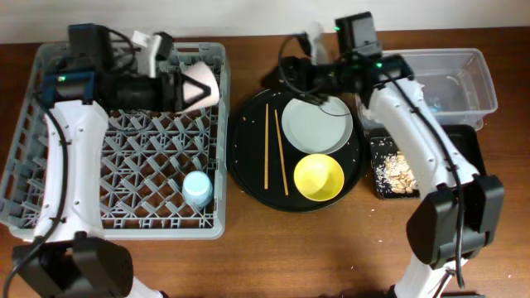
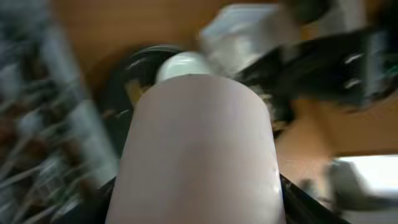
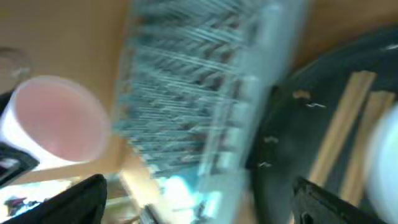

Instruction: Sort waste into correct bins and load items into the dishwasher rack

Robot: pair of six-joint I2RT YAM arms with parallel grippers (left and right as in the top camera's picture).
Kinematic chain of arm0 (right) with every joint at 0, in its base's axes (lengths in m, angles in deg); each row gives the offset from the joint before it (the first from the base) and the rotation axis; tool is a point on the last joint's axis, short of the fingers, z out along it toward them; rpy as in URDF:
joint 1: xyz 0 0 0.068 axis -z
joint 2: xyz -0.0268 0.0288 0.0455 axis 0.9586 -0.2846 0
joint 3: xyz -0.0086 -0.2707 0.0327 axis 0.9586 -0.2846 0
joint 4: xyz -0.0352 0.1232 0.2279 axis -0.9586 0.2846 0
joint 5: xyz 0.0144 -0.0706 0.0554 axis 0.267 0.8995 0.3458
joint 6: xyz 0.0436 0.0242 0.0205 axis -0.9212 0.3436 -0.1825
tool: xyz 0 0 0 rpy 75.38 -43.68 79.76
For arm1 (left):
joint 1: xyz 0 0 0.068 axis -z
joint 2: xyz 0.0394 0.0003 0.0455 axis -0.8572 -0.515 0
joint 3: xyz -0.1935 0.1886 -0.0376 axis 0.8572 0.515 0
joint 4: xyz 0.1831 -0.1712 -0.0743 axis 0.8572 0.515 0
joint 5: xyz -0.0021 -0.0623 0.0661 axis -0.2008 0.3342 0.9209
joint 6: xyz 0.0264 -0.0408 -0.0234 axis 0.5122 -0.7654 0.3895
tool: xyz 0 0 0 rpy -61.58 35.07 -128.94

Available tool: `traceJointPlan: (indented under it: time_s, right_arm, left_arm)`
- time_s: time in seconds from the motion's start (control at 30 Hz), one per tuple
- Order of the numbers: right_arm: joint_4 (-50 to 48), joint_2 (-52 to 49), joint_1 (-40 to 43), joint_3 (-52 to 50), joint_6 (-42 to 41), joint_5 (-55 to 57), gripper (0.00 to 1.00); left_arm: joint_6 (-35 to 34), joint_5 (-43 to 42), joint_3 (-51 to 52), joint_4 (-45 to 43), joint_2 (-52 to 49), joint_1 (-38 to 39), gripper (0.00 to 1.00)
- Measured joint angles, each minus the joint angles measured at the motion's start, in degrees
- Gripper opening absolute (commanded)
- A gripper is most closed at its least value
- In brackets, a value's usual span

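Observation:
My left gripper [image 1: 184,88] is shut on the pink cup [image 1: 203,85] and holds it on its side over the far right part of the grey dishwasher rack [image 1: 50,149]. The cup fills the left wrist view [image 2: 199,143]. The light-blue cup [image 1: 197,189] stands in the rack near its front right. My right gripper [image 1: 291,73] is open and empty above the far left rim of the round black tray [image 1: 248,178]. On that tray lie the grey-green plate [image 1: 317,124], the yellow bowl [image 1: 319,177] and two chopsticks [image 1: 267,145].
The clear tub [image 1: 464,66] stands at the far right. In front of it the shallow black tray [image 1: 468,145] holds tan food scraps [image 1: 396,171]. The right wrist view is blurred and shows the pink cup [image 3: 59,118], the rack [image 3: 186,87] and the chopsticks [image 3: 339,130].

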Motion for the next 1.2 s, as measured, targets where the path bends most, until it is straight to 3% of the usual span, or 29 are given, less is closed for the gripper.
traceJointPlan:
  time_s: [0.07,0.1,0.17,0.23,0.33,0.5,0.6,0.63,0.87,1.03,1.1,1.2]
  right_arm:
    - [6.4,-0.1,1.9,0.0,3.0,6.4,0.99]
    - [8.9,-0.1,2.1,0.0,4.3,10.1,0.98]
    - [12.1,-0.1,2.0,0.0,5.2,15.0,0.98]
    - [13.2,-0.1,2.0,0.0,5.8,18.0,0.98]
    - [14.1,-0.1,2.0,0.0,5.9,20.1,0.98]
    - [14.3,-0.1,2.0,0.0,6.1,20.7,0.99]
    - [14.3,-0.1,2.0,0.0,6.2,20.8,0.98]
    - [14.4,-0.1,2.0,0.0,6.1,20.8,0.98]
    - [15.1,-0.1,2.0,0.0,6.4,20.9,0.99]
    - [16.8,-0.1,2.0,0.0,8.1,21.0,0.85]
    - [19.3,-0.1,2.0,0.0,9.0,21.5,0.78]
    - [23.2,-0.1,2.0,0.0,9.2,24.7,0.79]
  left_arm:
    - [-1.0,16.6,-3.0,6.1,0.1,4.1,0.56]
    - [-1.5,28.7,-4.1,9.1,0.4,8.6,0.56]
    - [-2.5,38.9,-4.4,12.7,0.4,11.9,0.56]
    - [-3.5,46.7,-4.7,13.9,-1.0,14.4,0.56]
    - [-4.4,50.7,-4.8,14.4,-8.9,14.6,0.56]
    - [-4.4,51.2,-4.8,12.8,-16.9,14.6,0.57]
    - [-4.3,50.1,-4.8,12.0,-20.3,14.6,0.85]
    - [-4.1,50.0,-4.8,12.0,-20.9,14.6,0.87]
    - [-4.0,49.0,-8.8,13.8,-21.6,14.6,0.87]
    - [-4.0,42.4,-29.8,19.7,-21.8,14.6,0.78]
    - [-4.3,38.6,-33.1,22.0,-21.8,14.6,0.72]
    - [-5.3,32.5,-33.8,23.9,-21.8,14.9,0.71]
